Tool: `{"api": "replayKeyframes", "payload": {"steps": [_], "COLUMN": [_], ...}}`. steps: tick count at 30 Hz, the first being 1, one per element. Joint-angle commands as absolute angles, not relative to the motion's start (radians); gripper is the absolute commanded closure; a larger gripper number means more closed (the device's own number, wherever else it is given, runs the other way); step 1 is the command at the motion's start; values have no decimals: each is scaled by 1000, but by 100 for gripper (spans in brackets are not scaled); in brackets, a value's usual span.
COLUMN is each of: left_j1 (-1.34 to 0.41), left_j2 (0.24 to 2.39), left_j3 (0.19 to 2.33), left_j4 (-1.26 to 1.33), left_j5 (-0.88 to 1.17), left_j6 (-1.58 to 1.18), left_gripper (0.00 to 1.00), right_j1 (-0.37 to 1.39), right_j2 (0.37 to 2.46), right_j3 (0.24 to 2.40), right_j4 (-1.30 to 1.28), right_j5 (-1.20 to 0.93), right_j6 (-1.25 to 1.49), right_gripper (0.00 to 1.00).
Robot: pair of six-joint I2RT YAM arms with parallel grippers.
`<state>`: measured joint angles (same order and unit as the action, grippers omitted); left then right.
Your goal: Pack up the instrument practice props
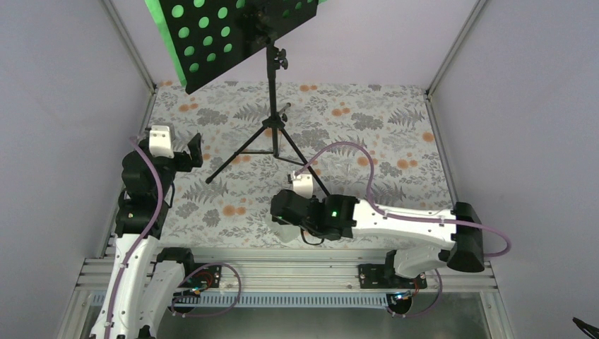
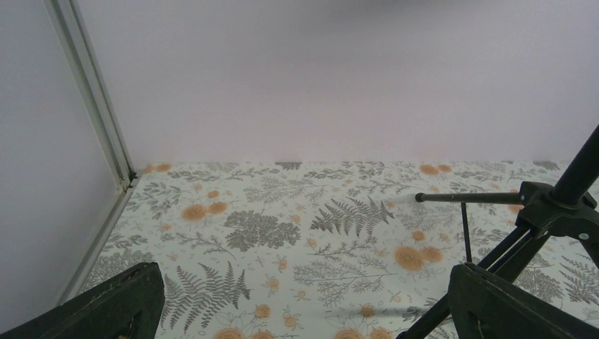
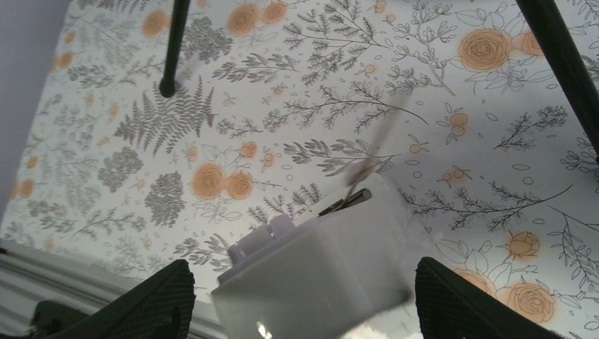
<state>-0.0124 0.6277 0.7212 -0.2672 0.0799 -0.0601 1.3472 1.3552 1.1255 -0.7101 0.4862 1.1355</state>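
The black music stand (image 1: 271, 106) stands on its tripod at the back middle of the floral table. Its round-holed desk (image 1: 233, 35) tilts at the top, with the bright green pages (image 1: 159, 21) showing behind it and through the holes. The white metronome (image 1: 302, 185) stands by the tripod's near right leg. In the right wrist view the metronome (image 3: 318, 261) fills the space between the wide-apart fingers of my right gripper (image 3: 304, 289), which is open around it; its pendulum is blurred. My left gripper (image 2: 304, 296) is open and empty, high over the table left of the tripod (image 2: 558, 205).
The floral cloth (image 1: 381, 141) covers the table, closed in by pale walls on the left, back and right. The tripod legs (image 3: 565, 56) spread across the middle. A metal rail (image 1: 282, 272) runs along the near edge.
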Motion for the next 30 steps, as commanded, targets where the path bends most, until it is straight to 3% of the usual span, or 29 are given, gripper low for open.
{"api": "replayKeyframes", "payload": {"steps": [1, 8, 14, 20, 30], "left_j1": [-23, -30, -38, -41, -77], "left_j2": [626, 639, 617, 608, 653], "left_j3": [727, 728, 721, 718, 718], "left_j4": [-267, -266, -262, -249, -186], "left_j5": [97, 95, 118, 159, 522], "left_j6": [-60, -60, -55, -48, -77], "left_gripper": [0, 0, 0, 0, 0], "right_j1": [1353, 1352, 1337, 1291, 1285], "right_j2": [1419, 1491, 1455, 1341, 1273], "right_j3": [1167, 1238, 1154, 1008, 905], "right_j4": [-742, -798, -657, -416, -261], "right_j5": [580, 665, 706, 607, 411], "right_j6": [1163, 1098, 866, 543, 199], "right_gripper": [28, 43, 47, 49, 50]}}
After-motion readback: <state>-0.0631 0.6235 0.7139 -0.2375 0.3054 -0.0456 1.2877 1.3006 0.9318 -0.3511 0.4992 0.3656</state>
